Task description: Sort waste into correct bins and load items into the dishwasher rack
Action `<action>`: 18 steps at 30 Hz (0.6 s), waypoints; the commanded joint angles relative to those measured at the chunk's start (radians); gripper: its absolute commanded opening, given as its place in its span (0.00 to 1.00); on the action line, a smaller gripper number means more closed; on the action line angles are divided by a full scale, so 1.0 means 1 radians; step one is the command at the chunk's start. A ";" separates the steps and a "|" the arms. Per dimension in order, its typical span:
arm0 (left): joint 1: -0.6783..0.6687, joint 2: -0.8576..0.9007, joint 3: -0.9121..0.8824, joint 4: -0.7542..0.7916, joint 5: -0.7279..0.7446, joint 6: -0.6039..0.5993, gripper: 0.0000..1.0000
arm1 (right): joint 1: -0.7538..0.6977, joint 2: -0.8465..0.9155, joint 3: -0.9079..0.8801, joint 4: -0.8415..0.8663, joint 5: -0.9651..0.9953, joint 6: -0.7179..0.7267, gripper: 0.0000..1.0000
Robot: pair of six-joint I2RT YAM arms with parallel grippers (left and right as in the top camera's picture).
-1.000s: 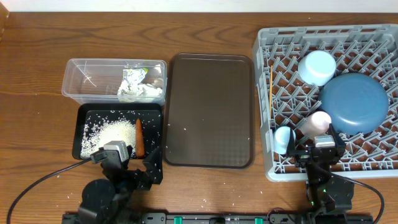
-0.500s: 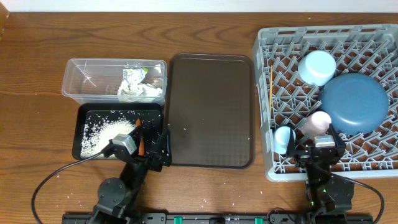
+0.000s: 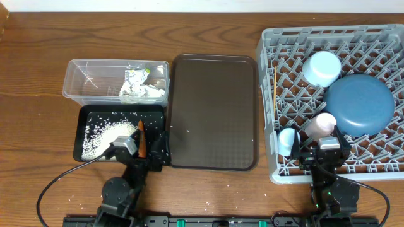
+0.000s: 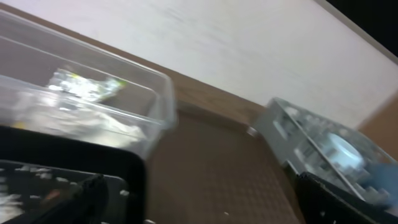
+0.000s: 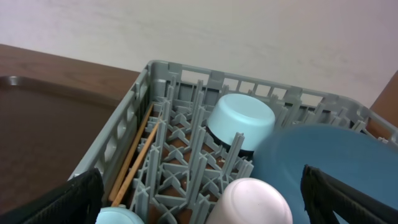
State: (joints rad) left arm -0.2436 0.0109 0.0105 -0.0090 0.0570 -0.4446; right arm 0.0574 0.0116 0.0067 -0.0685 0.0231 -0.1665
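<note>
1. Overhead:
   - Taking the dark brown serving tray (image 3: pixel 214 113) as landmark, the left gripper (image 3: pixel 159 146) sits at its near left corner, fingers apart and empty; the right gripper (image 3: pixel 328 140) is well to its right, over the near edge of the dishwasher rack (image 3: pixel 268 94), likewise spread and empty.
   - The orange carrot (image 3: pixel 141 139) shows between the left gripper's open fingers in the black tray (image 3: pixel 81 135), its long axis parallel to the serving tray's long side, beside the rice heap (image 3: pixel 107 135); the tissue (image 3: pixel 142 93) and wrapper (image 3: pixel 136 77) are in the clear tub (image 3: pixel 88 82), left of the serving tray's far half.
   - The plate (image 3: pixel 360 104), bowl (image 3: pixel 322 68), pink cup (image 3: pixel 323 123), light blue cup (image 3: pixel 288 140) and 2 chopsticks (image 3: pixel 275 82) all sit in the rack.
   - A few stray grains (image 3: pixel 187 130) dot the serving tray just right of the left gripper; I judge the left arm nearer for any last clean-up, and the sorting otherwise near done.
2. Left wrist: blurred; the 2 dark fingers (image 4: pixel 93 193) stand at opposite frame edges, wide apart; the serving tray (image 4: pixel 211 168) lies ahead, with the tub (image 4: pixel 155 93) and black tray (image 4: pixel 74 162) to its left and the rack (image 4: pixel 311 143) to its right.
3. Right wrist: the fingers (image 5: pixel 68 199) are spread, holding nothing; right of the serving tray (image 5: pixel 43 118), the chopsticks (image 5: pixel 137 155) run lengthwise along the rack's wall (image 5: pixel 124 124); the pale blue bowl (image 5: pixel 239 127) is upside down, with the matte blue plate (image 5: pixel 323 168) and pink cup (image 5: pixel 255 202) beside it.
</note>
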 commanded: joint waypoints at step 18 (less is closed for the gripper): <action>0.214 -0.010 -0.006 -0.053 0.083 0.573 0.97 | -0.020 -0.007 -0.002 -0.003 0.011 -0.003 0.99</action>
State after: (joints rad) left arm -0.0288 0.0109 0.0158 -0.0193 0.1055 0.0319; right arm 0.0574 0.0116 0.0067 -0.0685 0.0231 -0.1665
